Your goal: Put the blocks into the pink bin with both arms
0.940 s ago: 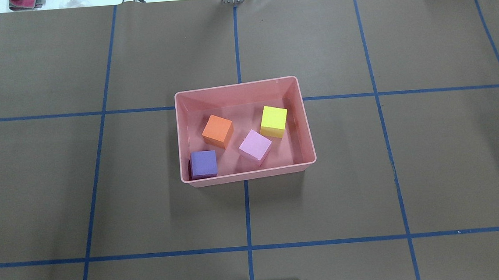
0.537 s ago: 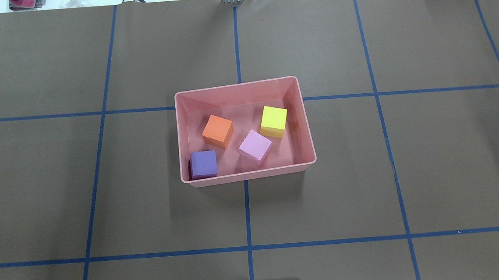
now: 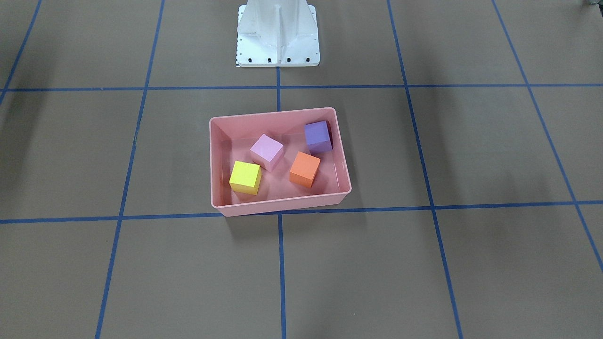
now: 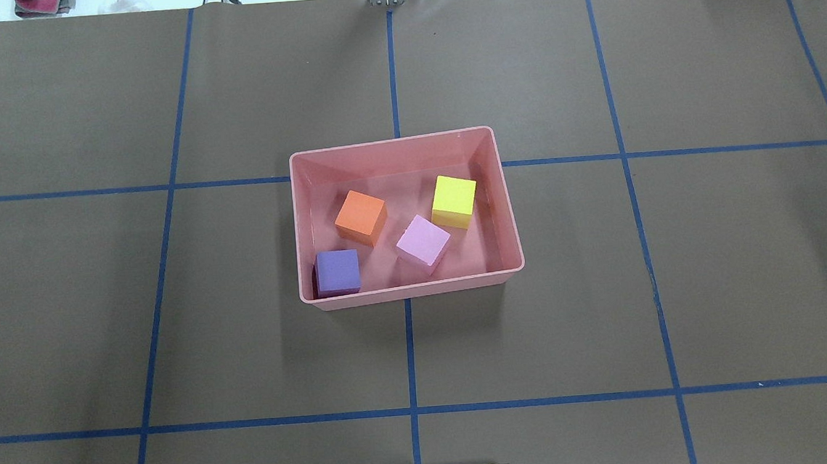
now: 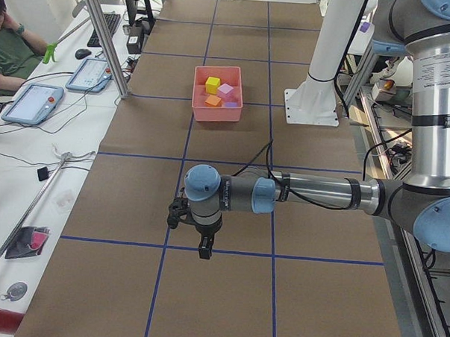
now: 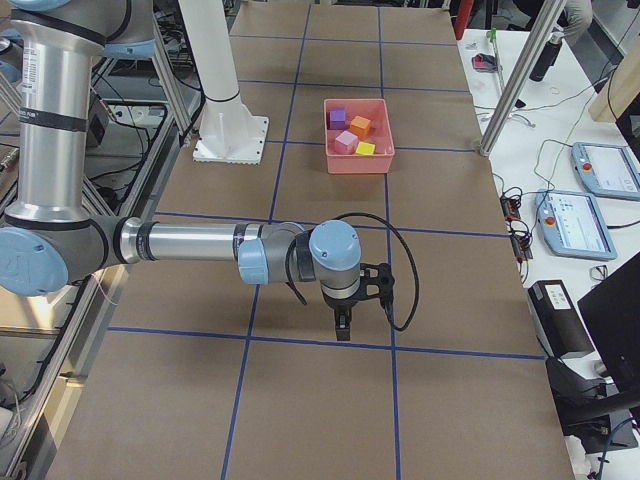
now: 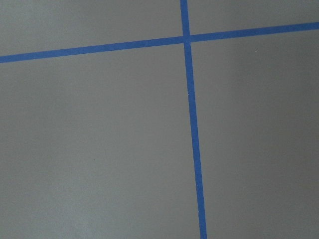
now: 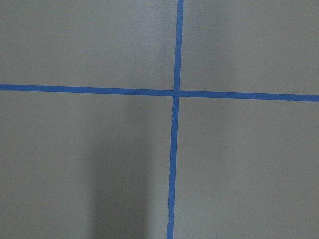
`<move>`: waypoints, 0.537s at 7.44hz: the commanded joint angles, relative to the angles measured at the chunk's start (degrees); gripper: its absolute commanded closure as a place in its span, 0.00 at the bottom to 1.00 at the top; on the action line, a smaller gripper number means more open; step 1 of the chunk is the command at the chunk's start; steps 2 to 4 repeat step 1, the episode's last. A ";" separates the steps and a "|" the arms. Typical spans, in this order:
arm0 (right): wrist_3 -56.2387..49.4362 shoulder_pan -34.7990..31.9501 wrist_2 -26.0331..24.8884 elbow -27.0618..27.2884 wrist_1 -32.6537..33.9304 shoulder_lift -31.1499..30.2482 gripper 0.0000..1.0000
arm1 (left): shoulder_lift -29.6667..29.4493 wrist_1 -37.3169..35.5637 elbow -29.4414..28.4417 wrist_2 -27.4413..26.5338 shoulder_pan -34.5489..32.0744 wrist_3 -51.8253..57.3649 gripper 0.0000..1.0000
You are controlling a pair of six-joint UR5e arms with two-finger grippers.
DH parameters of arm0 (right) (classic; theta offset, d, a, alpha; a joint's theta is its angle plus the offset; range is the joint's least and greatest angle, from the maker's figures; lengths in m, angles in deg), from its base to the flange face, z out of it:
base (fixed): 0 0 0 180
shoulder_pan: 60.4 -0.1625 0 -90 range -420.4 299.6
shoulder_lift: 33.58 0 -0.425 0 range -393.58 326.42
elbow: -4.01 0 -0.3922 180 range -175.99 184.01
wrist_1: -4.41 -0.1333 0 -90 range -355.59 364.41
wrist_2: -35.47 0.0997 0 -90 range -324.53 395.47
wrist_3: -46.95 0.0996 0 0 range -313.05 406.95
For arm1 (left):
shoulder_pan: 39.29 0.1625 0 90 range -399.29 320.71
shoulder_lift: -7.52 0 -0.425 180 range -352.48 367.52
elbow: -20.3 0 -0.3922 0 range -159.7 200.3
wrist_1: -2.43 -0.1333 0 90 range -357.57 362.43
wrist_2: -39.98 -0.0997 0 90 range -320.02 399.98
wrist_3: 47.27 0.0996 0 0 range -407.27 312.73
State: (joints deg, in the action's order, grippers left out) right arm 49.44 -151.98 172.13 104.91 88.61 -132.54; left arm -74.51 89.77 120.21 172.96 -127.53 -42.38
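Observation:
The pink bin stands at the table's middle, also in the front view. All four blocks lie inside it: orange, yellow, pale pink and purple, the purple one in a corner. My left gripper hangs over the table far from the bin, near the robot's left end. My right gripper hangs likewise near the right end. Both show only in the side views, so I cannot tell whether they are open or shut. The wrist views show only brown table with blue tape.
The white base pedestal stands behind the bin on the robot's side. Blue tape lines grid the brown table. Metal posts and an operator with tablets stand beyond the table's far edge.

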 commanded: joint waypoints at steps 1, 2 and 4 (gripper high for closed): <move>0.06 0.00 0.01 -0.01 0.00 0.00 0.00 | -0.15 0.02 -0.06 0.00 0.00 0.03 0.00; 0.06 0.00 0.01 -0.01 0.00 0.00 0.00 | -0.15 0.02 -0.06 0.00 0.00 0.03 0.00; 0.06 0.00 0.01 -0.01 0.00 0.00 0.00 | -0.15 0.02 -0.06 0.00 0.00 0.03 0.00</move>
